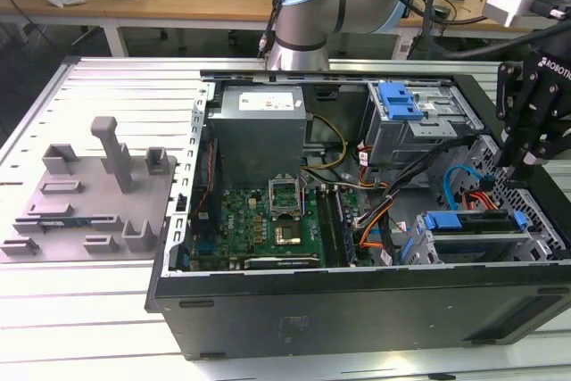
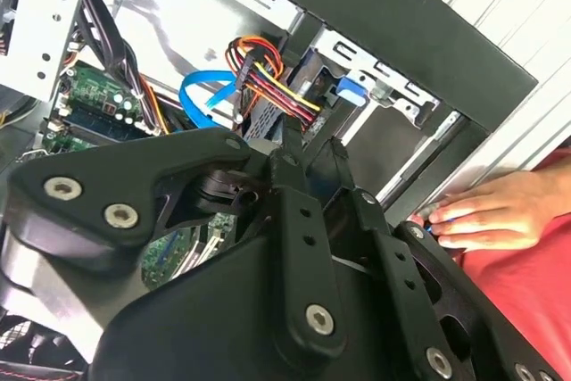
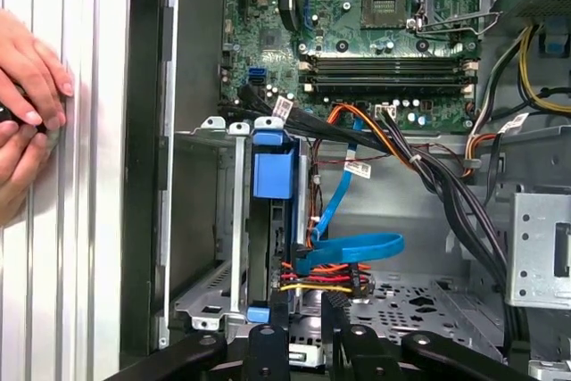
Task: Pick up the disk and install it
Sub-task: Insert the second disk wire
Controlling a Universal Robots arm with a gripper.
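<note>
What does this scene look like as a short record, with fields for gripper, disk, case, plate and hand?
gripper: over the case's end at the exterior view's right, close above the disk
disk: in the bay, blue rail showing
case: open
plate: beside the case, at the exterior view's left
hand: outside the case wall

Open PC case (image 1: 357, 296) w/ motherboard (image 1: 268, 220) on slatted table (image 1: 80, 310), grey fixture plate (image 1: 89, 194) beside it.

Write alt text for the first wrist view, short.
Looking into an open computer case: the disk with its blue rail sits in the drive bay, the gripper just above it, the motherboard beyond. A person's hand rests outside the case.
</note>
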